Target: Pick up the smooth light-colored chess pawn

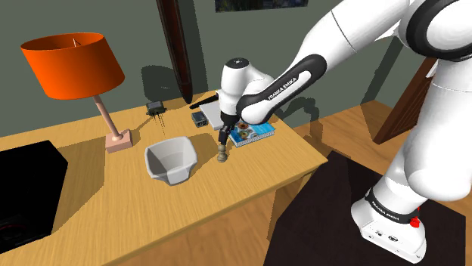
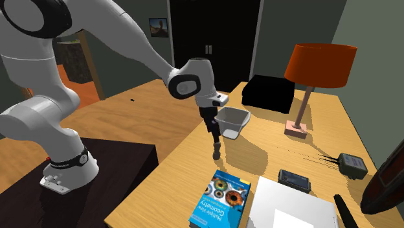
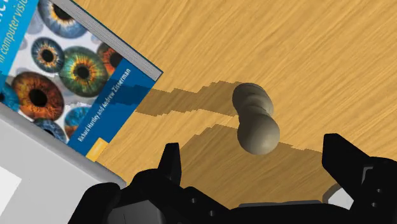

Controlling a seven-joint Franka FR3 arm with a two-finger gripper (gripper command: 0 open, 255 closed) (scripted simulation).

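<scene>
- While I monitor from afar, the gripper (image 1: 222, 142) hangs just above the pawn (image 3: 254, 118), which stands on the desk (image 1: 113, 211) near the book's (image 1: 252, 134) corner.
- Through the wrist camera, I see the black fingers (image 3: 340, 159) spread wide, the pawn between them and neither touching it.
- I make the pawn out as smooth and grey-beige, its shadow stretching toward the book.
- A white bin (image 1: 170, 175) sits beyond the pawn from the book; an orange lamp (image 1: 72, 64) stands farther still.
</scene>
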